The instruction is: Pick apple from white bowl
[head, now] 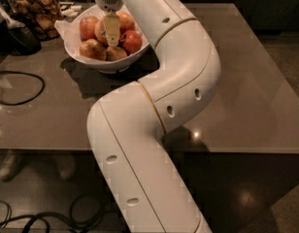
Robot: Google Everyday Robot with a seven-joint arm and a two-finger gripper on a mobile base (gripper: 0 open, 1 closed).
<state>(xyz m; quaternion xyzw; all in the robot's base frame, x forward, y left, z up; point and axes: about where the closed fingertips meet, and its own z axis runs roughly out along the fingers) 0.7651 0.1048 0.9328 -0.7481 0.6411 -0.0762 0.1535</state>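
1. Found the gripper point(112, 41) lowered from above into the white bowl point(107, 66), which sat toward the far left of the grey table point(246, 81).
2. Could not tell whether its jaws stood spread or pressed together.
3. Spotted the apple point(99, 31), pale yellow-orange, near the middle of the bowl, partly hidden behind the gripper and showing on its left side; could not make out whether the two touched.
4. Noted a deep red apple point(131, 41) just right of the gripper, and smaller orange apples point(92, 49) along the near side of the bowl.
5. Saw a crumpled paper liner point(67, 29) sticking out over the bowl's left rim.
6. Made out a glass jar point(35, 11) of brown snacks behind and to the left of the bowl, near it.
7. Traced the white arm point(154, 106) bending from the lower foreground, across the table's near edge and up to the bowl.
8. Noticed a black cable point(23, 93) looped on the table at the left.
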